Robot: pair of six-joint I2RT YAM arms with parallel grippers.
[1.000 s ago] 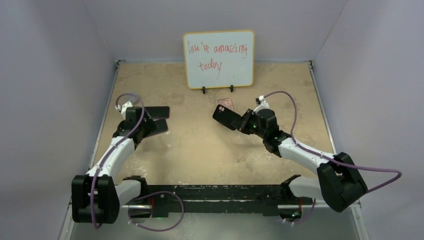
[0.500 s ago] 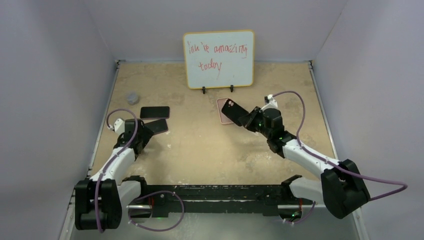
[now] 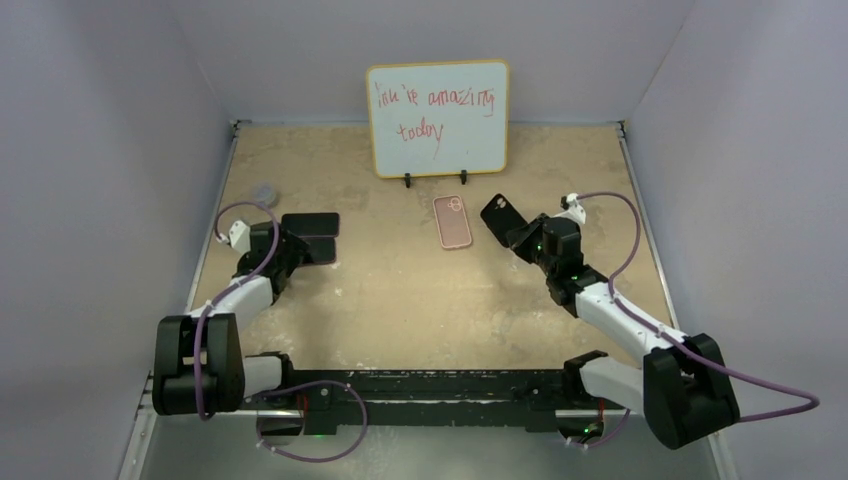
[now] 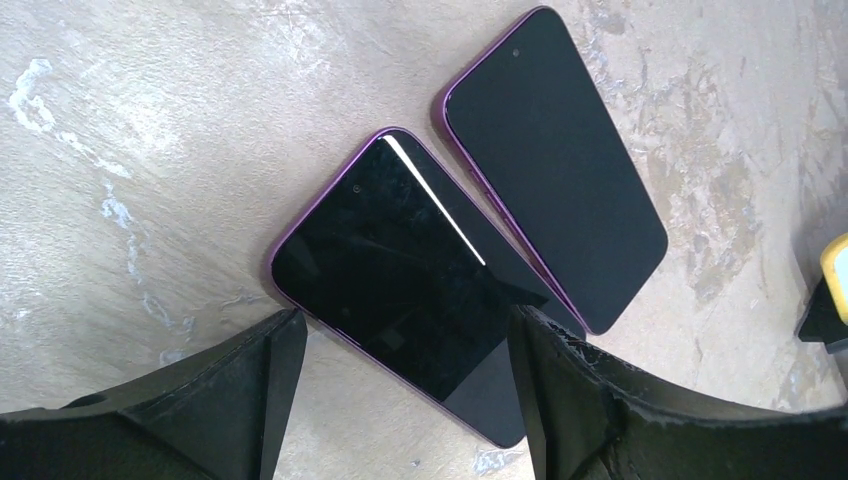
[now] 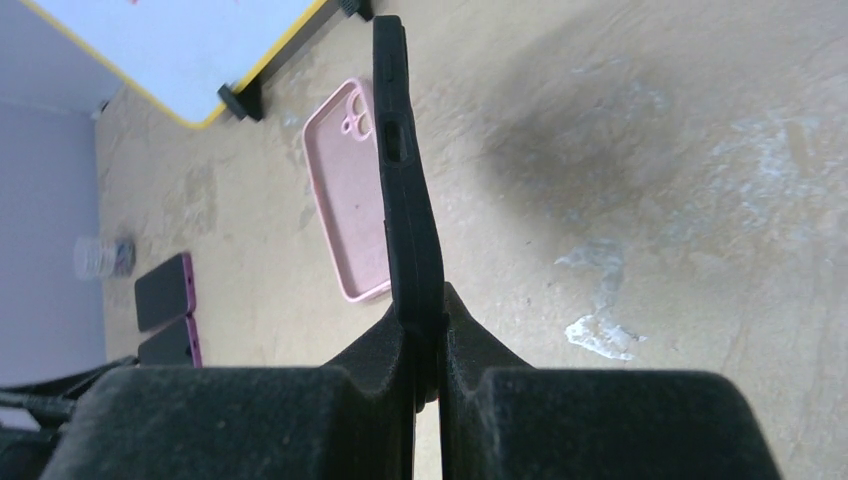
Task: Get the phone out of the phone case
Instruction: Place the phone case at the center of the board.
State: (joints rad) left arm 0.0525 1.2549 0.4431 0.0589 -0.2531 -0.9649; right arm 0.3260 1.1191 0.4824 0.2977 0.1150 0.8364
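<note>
right hand (image 5: 425,335) grasping black phone case (image 5: 402,150) | left hand (image 4: 405,335) released | whiteboard (image 3: 437,118): "you're amazing today"

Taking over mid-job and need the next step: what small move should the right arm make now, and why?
Probably lower the black case onto the table beside the pink case and release. The right gripper pinches it aloft, apparently empty; two phones lie by the open left gripper.
</note>
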